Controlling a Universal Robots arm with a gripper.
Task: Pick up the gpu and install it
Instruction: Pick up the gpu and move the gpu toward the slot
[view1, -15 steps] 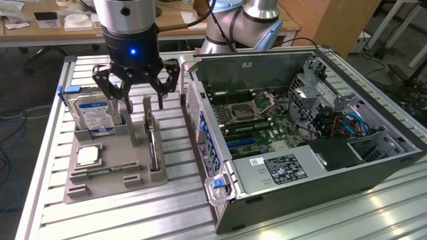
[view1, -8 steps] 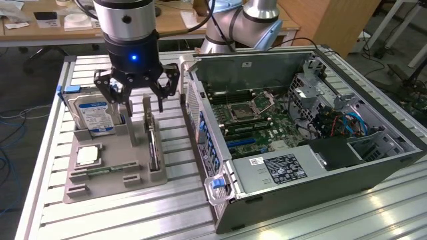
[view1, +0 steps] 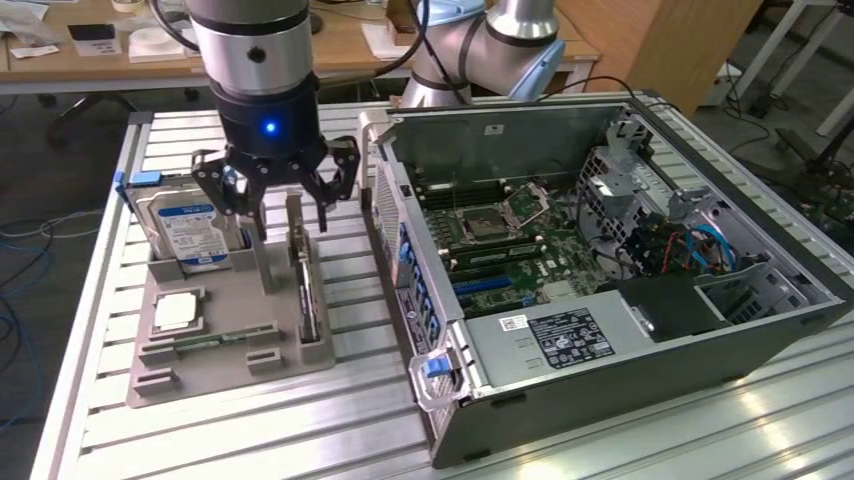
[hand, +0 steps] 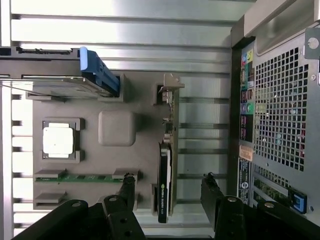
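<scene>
Black gripper (view1: 283, 222) pointing straight down, jaws spread wide, empty, over upright gpu (view1: 307, 295)

The card (hand: 165, 172) stands on edge in the tray (view1: 220, 385), straight beneath the pincer (view1: 276, 207) — hard drive (view1: 187, 225) off one side, computer case (view1: 694, 380) off the other.
</scene>
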